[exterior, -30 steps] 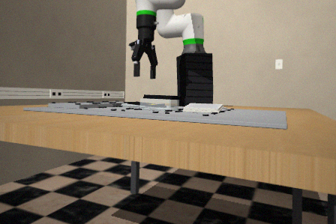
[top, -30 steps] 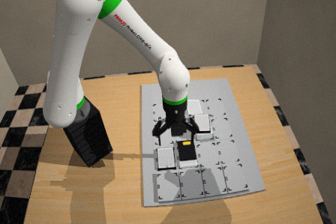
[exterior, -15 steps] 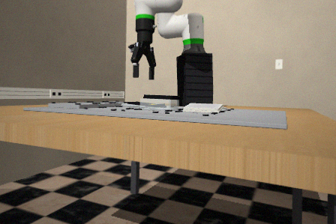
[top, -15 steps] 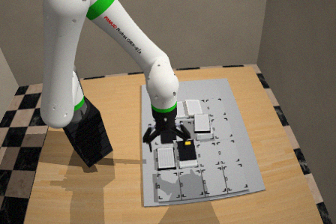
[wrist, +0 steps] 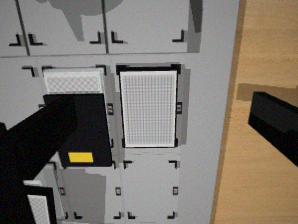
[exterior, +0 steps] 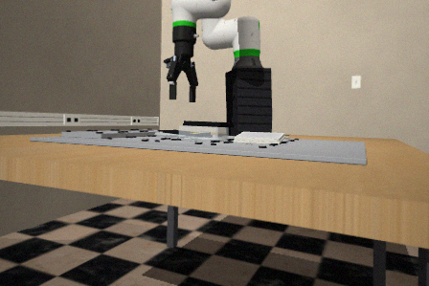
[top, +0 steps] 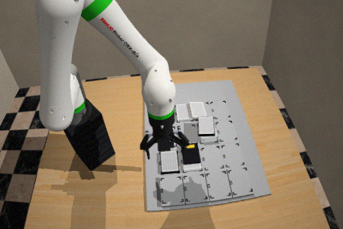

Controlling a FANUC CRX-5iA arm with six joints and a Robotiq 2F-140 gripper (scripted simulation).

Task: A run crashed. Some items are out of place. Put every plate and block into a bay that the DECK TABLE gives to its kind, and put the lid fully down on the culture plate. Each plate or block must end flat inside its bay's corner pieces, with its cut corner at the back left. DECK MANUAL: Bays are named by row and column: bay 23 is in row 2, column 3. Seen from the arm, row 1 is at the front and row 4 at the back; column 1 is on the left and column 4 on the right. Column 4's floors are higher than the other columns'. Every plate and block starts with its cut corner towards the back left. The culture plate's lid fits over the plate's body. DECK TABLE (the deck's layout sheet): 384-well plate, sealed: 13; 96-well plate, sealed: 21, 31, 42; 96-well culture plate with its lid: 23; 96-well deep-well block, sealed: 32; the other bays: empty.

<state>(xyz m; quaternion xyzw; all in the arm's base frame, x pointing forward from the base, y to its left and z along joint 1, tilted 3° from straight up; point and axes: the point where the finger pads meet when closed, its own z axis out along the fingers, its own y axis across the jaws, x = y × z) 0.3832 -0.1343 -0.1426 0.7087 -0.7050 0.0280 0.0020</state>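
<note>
My gripper (top: pixel 164 145) (exterior: pixel 182 92) is open and empty, hanging well above the deck. In the wrist view it (wrist: pixel 162 107) is over a fine-grid white plate (wrist: pixel 149 108) that sits flat inside its bay's corner pieces (top: pixel 169 161). Beside that plate a black lid with a yellow label (wrist: pixel 82 132) lies shifted along the culture plate (wrist: pixel 73 81), leaving one white end of the plate uncovered. The lid also shows in the top view (top: pixel 191 154).
Two white plates (top: pixel 182 112) (top: pixel 197 109) sit side by side farther along the grey deck mat, with a taller white block near them. Another plate (wrist: pixel 37 207) shows partly behind my left finger. The black arm pedestal (top: pixel 89 140) stands left of the mat.
</note>
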